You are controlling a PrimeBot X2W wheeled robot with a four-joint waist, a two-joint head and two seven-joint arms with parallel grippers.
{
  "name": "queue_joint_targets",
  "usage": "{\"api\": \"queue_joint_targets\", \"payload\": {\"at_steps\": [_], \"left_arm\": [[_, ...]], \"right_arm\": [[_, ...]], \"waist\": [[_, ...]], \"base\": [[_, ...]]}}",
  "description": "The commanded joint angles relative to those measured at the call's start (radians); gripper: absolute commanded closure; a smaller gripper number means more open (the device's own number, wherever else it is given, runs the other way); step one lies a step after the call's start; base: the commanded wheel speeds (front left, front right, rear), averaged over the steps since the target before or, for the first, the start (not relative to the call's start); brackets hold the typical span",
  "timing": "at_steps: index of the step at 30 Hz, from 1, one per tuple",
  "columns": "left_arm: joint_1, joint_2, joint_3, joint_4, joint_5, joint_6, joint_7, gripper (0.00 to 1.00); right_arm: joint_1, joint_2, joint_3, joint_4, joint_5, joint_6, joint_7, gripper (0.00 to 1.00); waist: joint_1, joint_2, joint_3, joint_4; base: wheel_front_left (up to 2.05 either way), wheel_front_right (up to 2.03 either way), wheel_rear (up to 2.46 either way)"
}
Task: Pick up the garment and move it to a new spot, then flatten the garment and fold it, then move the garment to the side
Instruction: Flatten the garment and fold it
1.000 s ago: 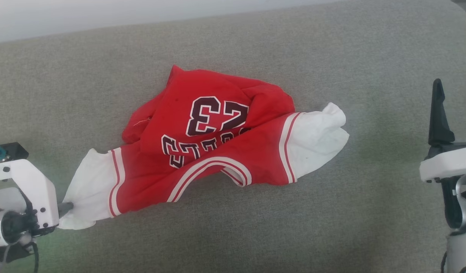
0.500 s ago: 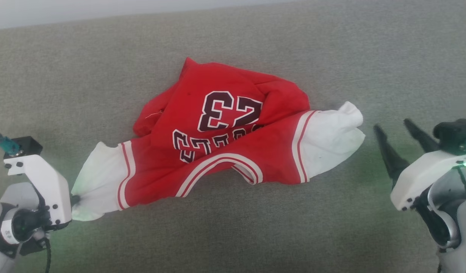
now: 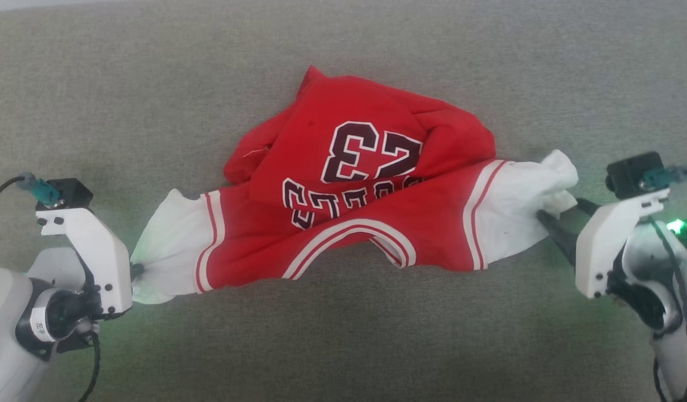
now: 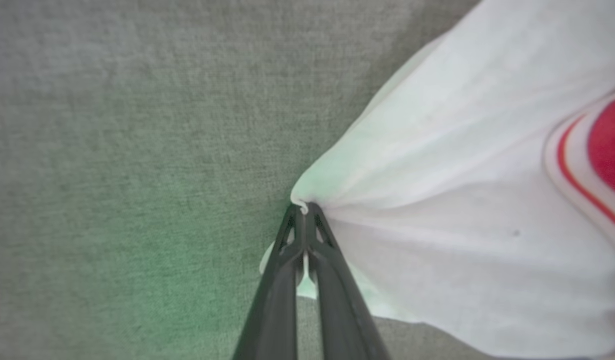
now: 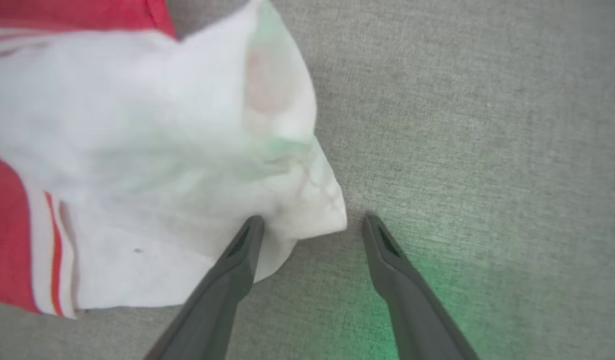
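Note:
The garment [image 3: 354, 223], a red jersey with white sleeves and an upside-down "23", lies crumpled on the grey fabric surface. At the lower left of the head view, my left gripper [image 3: 136, 272] is shut on the tip of its left white sleeve [image 3: 170, 245]. The left wrist view shows the fingers [image 4: 301, 212] pinched together on the sleeve's edge [image 4: 462, 200]. My right gripper [image 3: 558, 211] is open at the right white sleeve [image 3: 522, 212]. In the right wrist view its fingertips [image 5: 312, 220] straddle the corner of that sleeve [image 5: 162, 150], one finger [image 5: 247, 240] lying over the cloth.
The grey fabric surface [image 3: 343, 346] stretches all around the garment. A pale strip at the top left [image 3: 19, 4] marks its far edge. Green light from the wrists tints the fabric near each gripper.
The left gripper has shut on the left sleeve. The right gripper has swung in from the right edge to the right sleeve, still open. The head camera has shifted.

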Motion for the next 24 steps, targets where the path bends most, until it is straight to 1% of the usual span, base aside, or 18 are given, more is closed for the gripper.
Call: {"api": "queue_joint_targets", "payload": {"at_steps": [1, 3, 4, 5, 6, 8, 12, 17, 20, 24], "left_arm": [[0.012, -0.06, -0.039, 0.021, 0.0, -0.009, -0.005, 1.0], [0.004, -0.068, -0.042, 0.03, 0.003, -0.014, -0.011, 1.0], [0.0, -0.071, -0.043, 0.033, 0.005, -0.017, -0.016, 1.0], [-0.005, -0.073, -0.044, 0.038, 0.007, -0.02, -0.018, 1.0], [-0.01, -0.074, -0.046, 0.043, 0.006, -0.022, -0.019, 1.0], [-0.017, -0.076, -0.046, 0.05, 0.007, -0.028, -0.021, 1.0], [-0.038, -0.065, -0.036, 0.049, 0.014, -0.031, -0.033, 1.0], [-0.081, -0.033, -0.013, 0.001, 0.029, -0.02, -0.035, 1.0], [-0.114, -0.008, 0.002, -0.041, 0.046, -0.005, -0.028, 1.0], [-0.18, 0.006, 0.018, -0.101, 0.05, 0.005, -0.017, 1.0]], "right_arm": [[-0.009, 0.007, 0.013, 0.026, 0.018, -0.002, 0.018, 0.0], [-0.032, 0.001, 0.04, 0.072, 0.039, -0.001, 0.056, 0.0], [-0.042, 0.002, 0.045, 0.098, 0.051, -0.001, 0.072, 0.11], [-0.055, -0.002, 0.059, 0.118, 0.06, -0.001, 0.094, 0.63], [-0.065, -0.007, 0.077, 0.131, 0.073, -0.001, 0.109, 1.0], [-0.088, -0.034, 0.1, 0.15, 0.077, -0.001, 0.132, 1.0], [-0.13, -0.077, 0.111, 0.165, 0.112, -0.002, 0.172, 1.0], [-0.18, -0.09, 0.069, 0.134, 0.181, -0.002, 0.193, 1.0], [-0.203, -0.08, 0.032, 0.119, 0.204, -0.002, 0.201, 1.0], [-0.246, -0.064, -0.017, 0.092, 0.214, -0.002, 0.203, 1.0]], "waist": [[0.0, -0.0001, 0.006, 0.006], [0.0, -0.0001, 0.009, 0.012], [0.0, -0.0001, 0.01, 0.015], [0.0, -0.0001, 0.01, 0.017], [0.0, -0.0001, 0.009, 0.02], [0.0, -0.0001, 0.007, 0.025], [0.0, -0.0001, -0.008, 0.03], [0.0, -0.0001, -0.048, 0.035], [0.0, -0.0001, -0.081, 0.036], [0.0, -0.0001, -0.133, 0.037]], "base": [[0.0, 0.0, 0.0], [0.0, 0.0, 0.0], [0.0, 0.0, 0.0], [0.0, 0.0, 0.0], [0.0, 0.0, 0.0], [0.0, 0.0, 0.0], [0.0, 0.0, 0.0], [0.0, 0.0, 0.0], [0.0, 0.0, 0.0], [0.0, 0.0, 0.0]]}}
